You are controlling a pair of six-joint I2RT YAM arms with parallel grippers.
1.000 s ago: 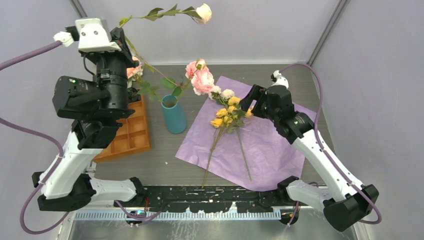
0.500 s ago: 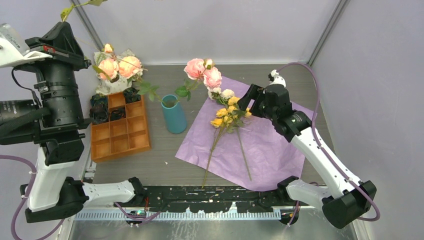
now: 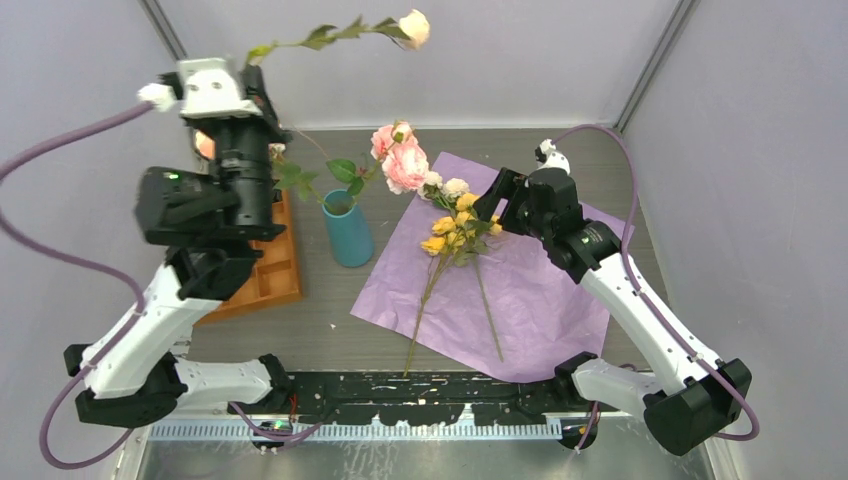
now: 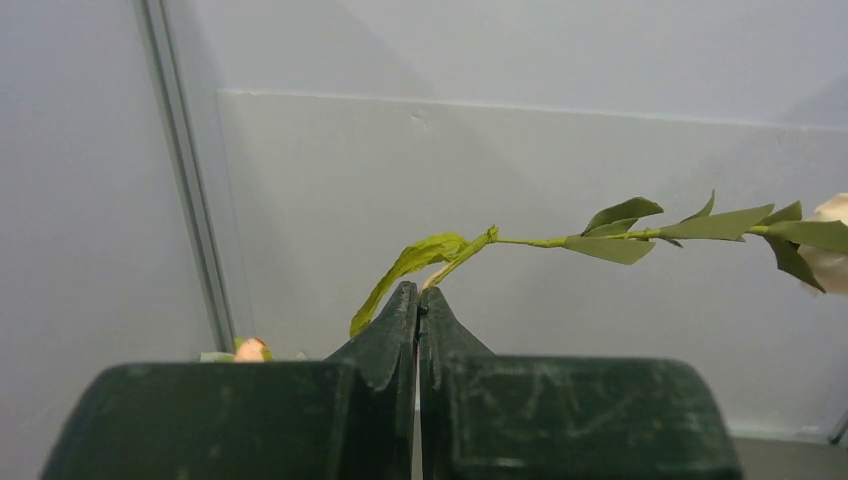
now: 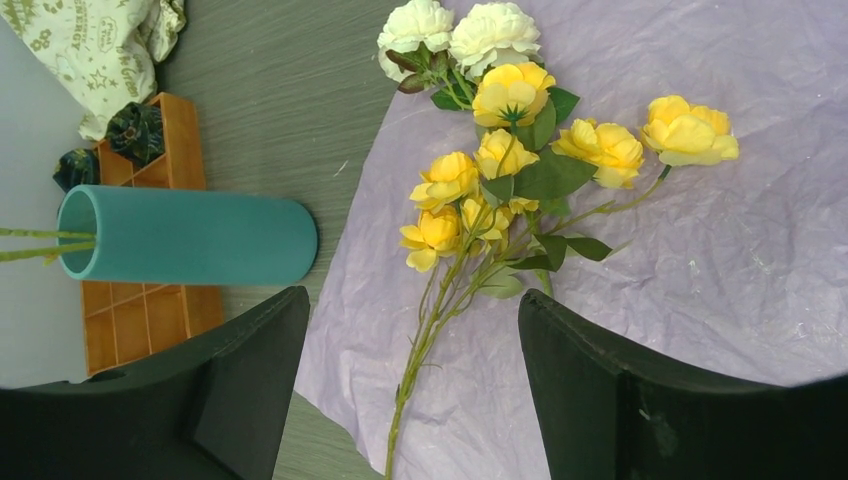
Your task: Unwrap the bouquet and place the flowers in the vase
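Note:
My left gripper (image 3: 256, 68) is raised high at the back left, shut on the end of a long leafy stem (image 4: 540, 241) that carries a cream rose (image 3: 413, 27). In the left wrist view the jaws (image 4: 418, 292) pinch the stem's tip. The teal vase (image 3: 348, 228) stands left of the lilac paper (image 3: 530, 300) and holds pink roses (image 3: 402, 160). The bouquet lies unwrapped, with yellow and cream flowers (image 3: 455, 222) loose on the flat paper. My right gripper (image 3: 495, 205) hovers open over the yellow roses (image 5: 510, 160), with their stems on the paper below and the vase (image 5: 190, 238) to its left.
An orange compartment tray (image 3: 275, 270) sits left of the vase, partly under my left arm. In the right wrist view a cream printed bag (image 5: 90, 40) and dark bundles (image 5: 135, 130) show at the tray's far end. Grey walls close in the back and both sides.
My left arm swung out to the left and has come back, still holding the cream rose aloft. The pink roses in the vase swayed slightly. The right arm has barely moved.

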